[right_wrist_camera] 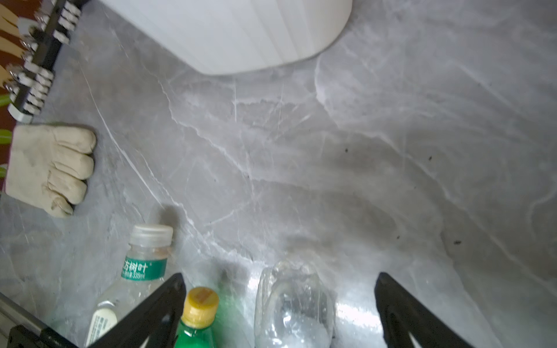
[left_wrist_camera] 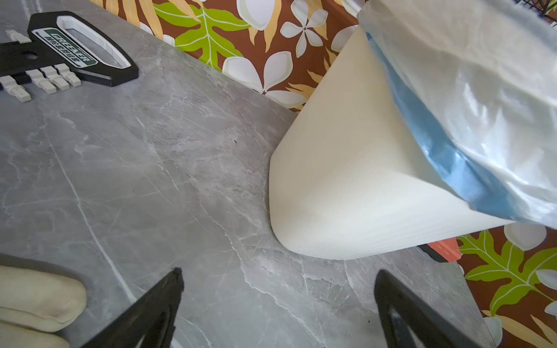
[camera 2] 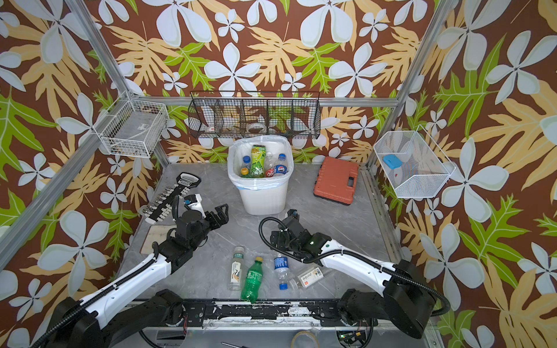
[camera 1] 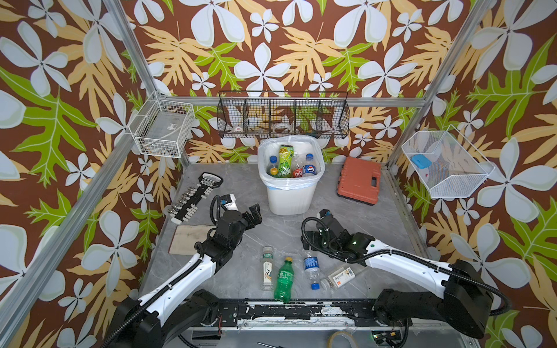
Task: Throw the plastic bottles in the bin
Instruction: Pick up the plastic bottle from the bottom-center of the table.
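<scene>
Fingers of the right arm (right_wrist_camera: 162,304) are spread apart and empty above the bench (right_wrist_camera: 301,150). The blue-labelled bottle (camera 1: 311,265) is framed between them in the right wrist view, lying flat, base pointed toward the bin (right_wrist_camera: 241,30). The left fingers (left_wrist_camera: 156,301), also apart, are seen beside the bin, farther from that bottle.

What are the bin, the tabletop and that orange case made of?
Bin: smooth matte white plastic, probably, lined with a thin glossy film bag. Tabletop: grey veined stone look, perhaps marble or only printed laminate. Orange case: ribbed moulded plastic, likely.
</scene>
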`<state>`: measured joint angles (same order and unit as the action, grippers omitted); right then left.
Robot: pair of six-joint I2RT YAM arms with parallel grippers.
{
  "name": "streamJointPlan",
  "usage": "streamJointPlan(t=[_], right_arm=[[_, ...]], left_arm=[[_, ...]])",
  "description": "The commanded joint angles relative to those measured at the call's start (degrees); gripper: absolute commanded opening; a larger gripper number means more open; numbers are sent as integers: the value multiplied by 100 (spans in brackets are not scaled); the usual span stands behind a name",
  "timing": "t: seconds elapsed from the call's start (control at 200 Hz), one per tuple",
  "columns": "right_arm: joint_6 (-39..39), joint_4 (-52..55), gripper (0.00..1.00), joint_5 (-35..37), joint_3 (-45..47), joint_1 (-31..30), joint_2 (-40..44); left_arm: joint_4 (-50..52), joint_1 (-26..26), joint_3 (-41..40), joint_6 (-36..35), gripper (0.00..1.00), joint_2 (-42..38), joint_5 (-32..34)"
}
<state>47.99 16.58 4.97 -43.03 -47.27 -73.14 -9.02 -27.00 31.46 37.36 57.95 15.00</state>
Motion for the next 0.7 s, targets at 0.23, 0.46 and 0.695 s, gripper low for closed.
streamJointPlan(t=[0.23, 0.46, 0.695], right_arm=[[568, 390, 95, -67, 259, -614, -48], [527, 127, 89, -326, 327, -679, -315], [423, -64, 78, -445, 291, -679, -745]], left_arm=[[-172, 11, -87, 49, 100, -56, 125], [-136, 14, -86, 102, 100, -109, 106], [-89, 17, -92, 125, 100, -144, 127]])
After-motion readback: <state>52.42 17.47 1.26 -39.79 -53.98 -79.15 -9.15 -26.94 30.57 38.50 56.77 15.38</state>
